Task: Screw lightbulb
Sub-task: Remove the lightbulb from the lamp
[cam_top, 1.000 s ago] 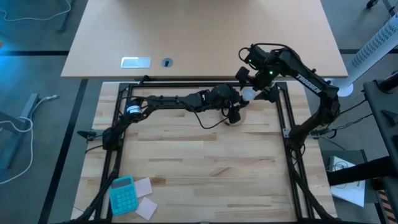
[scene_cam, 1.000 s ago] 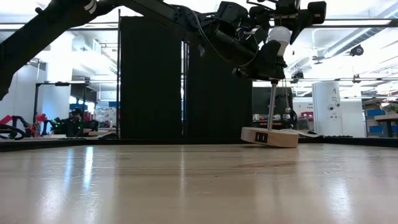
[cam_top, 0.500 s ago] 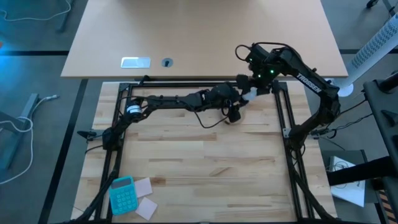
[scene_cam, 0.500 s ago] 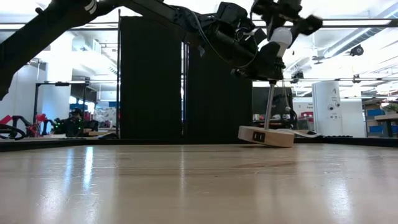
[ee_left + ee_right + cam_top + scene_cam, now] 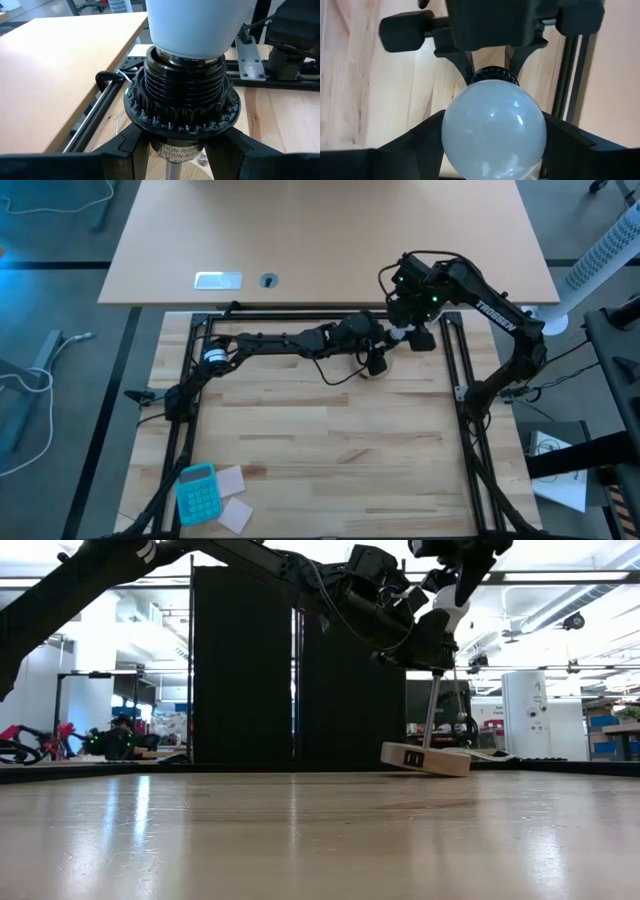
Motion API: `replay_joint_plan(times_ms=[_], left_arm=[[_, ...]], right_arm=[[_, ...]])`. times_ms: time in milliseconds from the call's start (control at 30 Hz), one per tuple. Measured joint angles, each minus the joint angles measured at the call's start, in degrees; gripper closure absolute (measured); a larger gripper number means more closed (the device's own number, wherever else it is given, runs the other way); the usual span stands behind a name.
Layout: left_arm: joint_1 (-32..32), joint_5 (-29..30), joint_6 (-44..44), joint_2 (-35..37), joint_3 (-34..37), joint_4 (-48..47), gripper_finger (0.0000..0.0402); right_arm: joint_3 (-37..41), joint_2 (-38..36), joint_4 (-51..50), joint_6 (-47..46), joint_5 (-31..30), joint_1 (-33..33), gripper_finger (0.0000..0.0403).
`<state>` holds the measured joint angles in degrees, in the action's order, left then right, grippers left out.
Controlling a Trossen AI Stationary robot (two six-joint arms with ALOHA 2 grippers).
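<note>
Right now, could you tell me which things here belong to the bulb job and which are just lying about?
In use: lightbulb, black socket, wooden stand, left hand, right hand.
Lying about: blue calculator, paper notes.

A: Where does each camera sit, relative to the grippers?

B: One hangs high overhead, facing straight down, far off; both arms meet near the table's far edge. One sits at tabletop height, looking level across the wood into the room, with the grippers up high in its frame.

A: And the wrist cameras?

B: The left one looks from very near, just behind its own fingers, at the black socket. The right one looks down between its fingers onto the lightbulb, also very near.

A: What do they share?

B: All four see the lightbulb above the socket.
</note>
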<state>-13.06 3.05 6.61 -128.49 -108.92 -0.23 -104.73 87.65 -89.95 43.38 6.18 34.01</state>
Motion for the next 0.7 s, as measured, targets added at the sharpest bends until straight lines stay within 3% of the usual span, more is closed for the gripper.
replay_joint_plan(times_ms=[367,700], left_arm=[[0.26,-0.35,-1.21,0.04,-0.07,0.87,0.0257],[0.32,0.43,-1.14,0.02,-0.07,0.08,0.0257]], right_arm=[[-2.51,-1.57,0.3,-7.25,-0.7,-0.69,0.0079],[-0.77,-2.01,0.24,-7.78,2.35,-0.75,0.0074]])
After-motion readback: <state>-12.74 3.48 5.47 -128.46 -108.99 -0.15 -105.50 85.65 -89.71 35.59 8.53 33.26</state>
